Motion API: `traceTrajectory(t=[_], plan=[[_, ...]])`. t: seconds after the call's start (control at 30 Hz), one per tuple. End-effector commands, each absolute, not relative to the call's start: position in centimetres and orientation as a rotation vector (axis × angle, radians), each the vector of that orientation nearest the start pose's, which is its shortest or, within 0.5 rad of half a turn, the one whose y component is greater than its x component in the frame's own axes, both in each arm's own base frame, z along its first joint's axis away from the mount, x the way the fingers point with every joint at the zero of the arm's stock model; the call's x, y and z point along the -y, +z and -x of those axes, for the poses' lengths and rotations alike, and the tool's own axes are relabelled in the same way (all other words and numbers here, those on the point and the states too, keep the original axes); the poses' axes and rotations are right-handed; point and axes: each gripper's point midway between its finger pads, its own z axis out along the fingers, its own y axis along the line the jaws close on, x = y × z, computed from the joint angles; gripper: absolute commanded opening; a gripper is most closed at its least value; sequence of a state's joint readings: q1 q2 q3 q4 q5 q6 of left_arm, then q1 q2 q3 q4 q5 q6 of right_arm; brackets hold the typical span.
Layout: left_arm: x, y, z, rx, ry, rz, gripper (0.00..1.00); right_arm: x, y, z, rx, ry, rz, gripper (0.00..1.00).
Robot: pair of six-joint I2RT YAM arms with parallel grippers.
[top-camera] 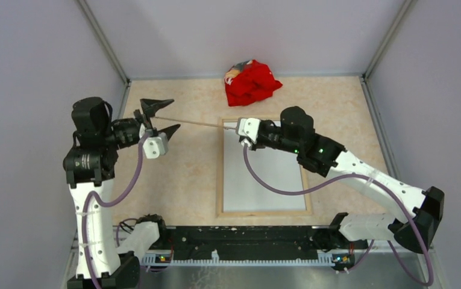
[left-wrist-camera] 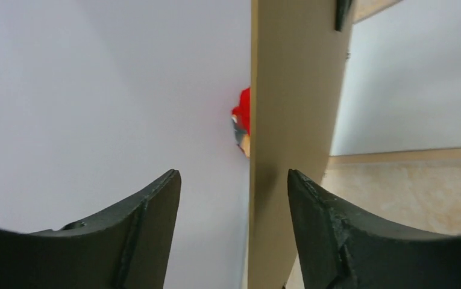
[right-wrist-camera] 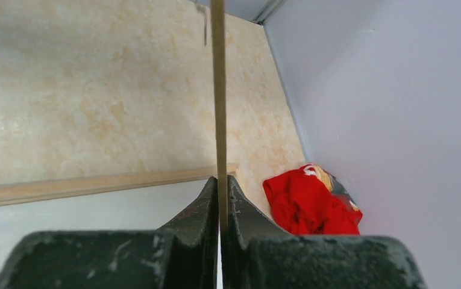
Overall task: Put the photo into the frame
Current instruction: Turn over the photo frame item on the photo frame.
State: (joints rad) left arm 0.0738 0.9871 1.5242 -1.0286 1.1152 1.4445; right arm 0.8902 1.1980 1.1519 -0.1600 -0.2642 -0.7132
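Nearest us, the frame lies flat on the mottled beige table, its pale wood edges turned up. A smooth grey-white sheet fills its opening. We take this for the photo lying plain side up, though no printed side shows to confirm it.

Above the frame's far end, the right gripper has its dark, scuffed fingers pressed tight on a thin, stiff brown backing board. The board is held on edge, so from above we see only a slim line, and in the right wrist view a narrow tan strip.

That line runs leftward to the left gripper. Its pointed black jaws stand wide apart, with the board's flat matte face between them and nearer one finger than the other. We cannot tell whether it touches either finger.

Farthest off, a crumpled red cloth sits by the back wall.
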Motion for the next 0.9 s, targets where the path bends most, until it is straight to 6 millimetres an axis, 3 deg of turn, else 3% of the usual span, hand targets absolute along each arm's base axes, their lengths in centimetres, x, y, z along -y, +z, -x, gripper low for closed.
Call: traceTrajectory(t=[0.0,0.13,0.23,0.4,0.57,0.7,0.87], plan=[[13.2,48.6,-22.2,-0.669,0.032,-1.408,0.74,-32.2,43.2,-24.3,-0.934,0.391,1.078,0.00],[12.9,51.2,-22.7,-0.682,0.051,-1.346,0.91,-31.1,47.7,-25.4,-0.986,0.478,0.871,0.00],[12.5,52.7,-22.8,-0.680,0.080,-1.284,0.93,-29.6,50.2,-26.3,-1.025,0.536,0.729,0.00],[11.5,52.8,-24.1,-0.785,0.059,-1.189,0.94,-26.2,53.0,-28.4,-1.133,0.555,0.497,0.00],[10.2,49.6,-28.2,-1.045,-0.049,-1.098,0.94,-22.6,52.4,-32.0,-1.414,0.673,0.219,0.00],[9.5,45.9,-29.5,-1.167,-0.074,-1.088,0.95,-20.8,51.0,-32.1,-1.463,0.811,0.098,0.00],[7.6,39.6,-32.3,-1.381,-0.068,-1.049,0.95,-19.6,46.3,-31.9,-1.542,1.067,-0.025,0.00]])
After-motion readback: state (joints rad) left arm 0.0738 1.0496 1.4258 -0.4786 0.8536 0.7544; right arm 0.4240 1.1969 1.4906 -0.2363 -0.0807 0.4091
